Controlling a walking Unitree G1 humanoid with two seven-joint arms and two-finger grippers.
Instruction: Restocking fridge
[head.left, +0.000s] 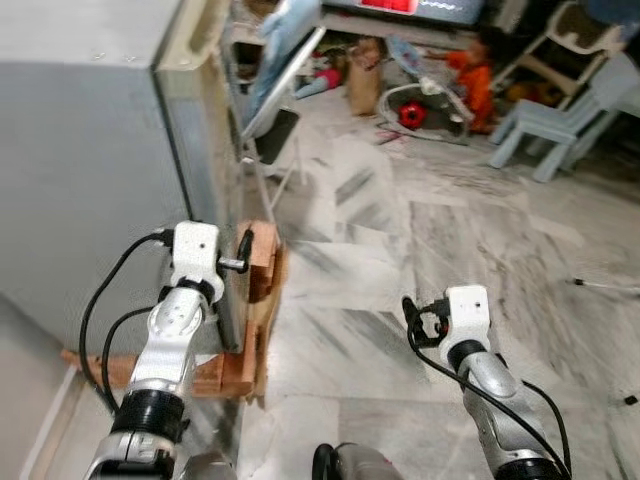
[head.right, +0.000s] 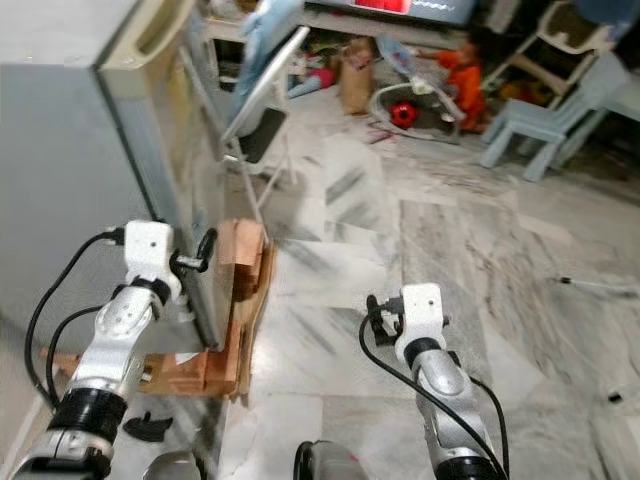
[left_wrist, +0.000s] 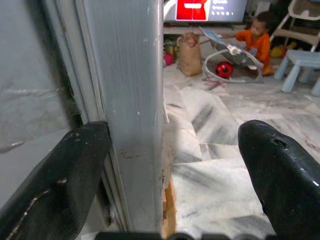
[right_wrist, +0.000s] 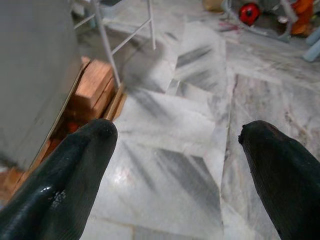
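Head views first. Looking down at a grey fridge (head.left: 90, 180) on the left, standing on a stack of wooden blocks (head.left: 255, 300) over a grey-veined marble floor (head.left: 400, 260). Left gripper (head.left: 243, 262) up at the fridge's front corner edge, partway up the cabinet and well above the wood. Right gripper (head.left: 410, 318) hanging over bare floor, well apart from the fridge, touching nothing. Can't really judge either finger spacing from up here, too small and partly hidden by the white wrist housings. Further back: a white folding frame (head.left: 280, 110) leaning by the fridge, a brown paper bag (head.left: 362, 85), a baby bouncer with a red ball (head.left: 425, 105), a child in orange (head.left: 470, 80) on the floor, and pale blue plastic chairs (head.left: 575, 110). Whole scene a bit motion-blurred.

Left wrist view. Much clearer here: fingers (left_wrist: 55, 185) spread wide, with the fridge's brushed-metal door edge (left_wrist: 132, 115) standing upright right between them, one finger on the fridge side, the other out over the marble. Not pinching it, visible gap on the outer side at least. Dark seal line running up beside the edge. Same kid, bouncer and bag in the background, plus a red-lit screen (left_wrist: 200, 10) up top.

Right wrist view. Fingers (right_wrist: 55, 185) spread wide too, nothing between them but marble. Fridge side and the wooden blocks (right_wrist: 92, 85) off beyond one finger, white frame legs (right_wrist: 107, 47) standing next to the wood.
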